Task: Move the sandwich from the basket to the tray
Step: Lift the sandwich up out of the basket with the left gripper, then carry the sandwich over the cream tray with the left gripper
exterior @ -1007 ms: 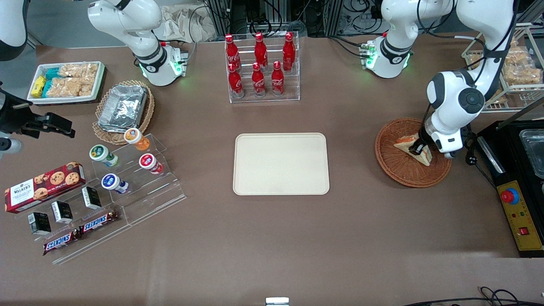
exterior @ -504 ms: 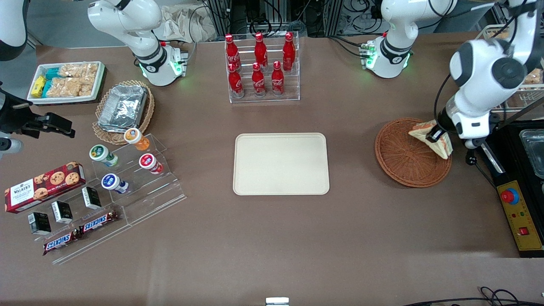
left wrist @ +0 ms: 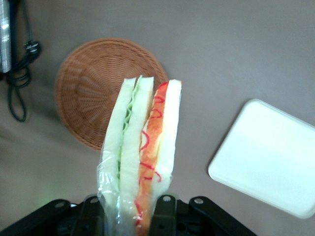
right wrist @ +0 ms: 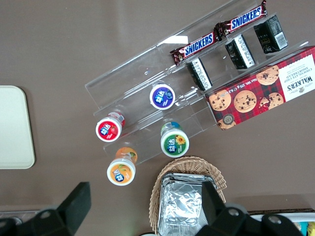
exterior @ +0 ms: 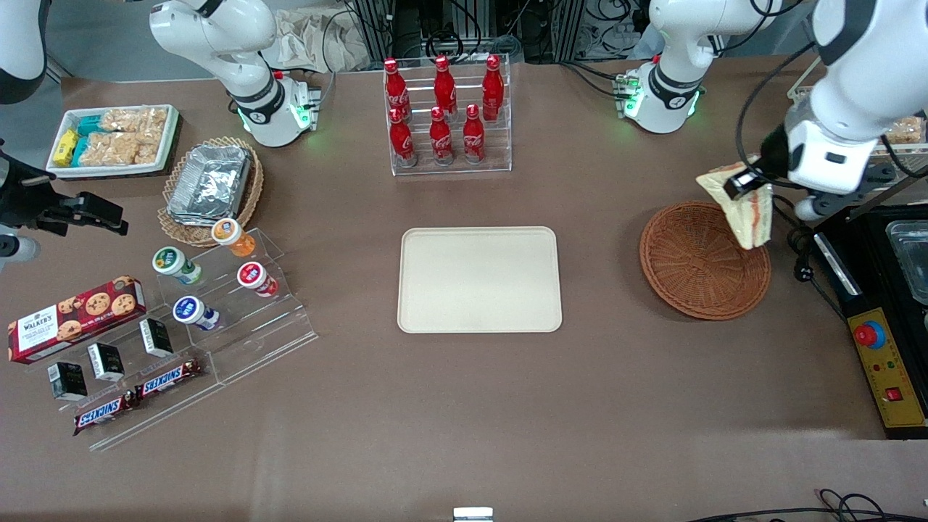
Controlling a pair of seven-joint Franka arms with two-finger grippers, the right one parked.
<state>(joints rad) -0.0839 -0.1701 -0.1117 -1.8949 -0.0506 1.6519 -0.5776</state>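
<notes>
My gripper (exterior: 744,183) is shut on the sandwich (exterior: 747,210), a wrapped wedge of white bread with orange-red and green filling, and holds it in the air above the basket's rim. In the left wrist view the sandwich (left wrist: 140,147) sticks out from between the black fingers (left wrist: 165,214). The round reddish-brown wicker basket (exterior: 702,262) (left wrist: 91,83) lies empty below it, at the working arm's end of the table. The cream-beige tray (exterior: 479,279) (left wrist: 268,157) rests flat and bare at mid-table, toward the parked arm's end from the basket.
A rack of red cola bottles (exterior: 444,116) stands farther from the front camera than the tray. A black machine with a yellow control box (exterior: 888,366) sits beside the basket. Snack displays (exterior: 181,319) and a foil-container basket (exterior: 212,185) crowd the parked arm's end.
The gripper has lifted the sandwich up out of the basket and carried it higher, away from the front camera. The basket now lies empty.
</notes>
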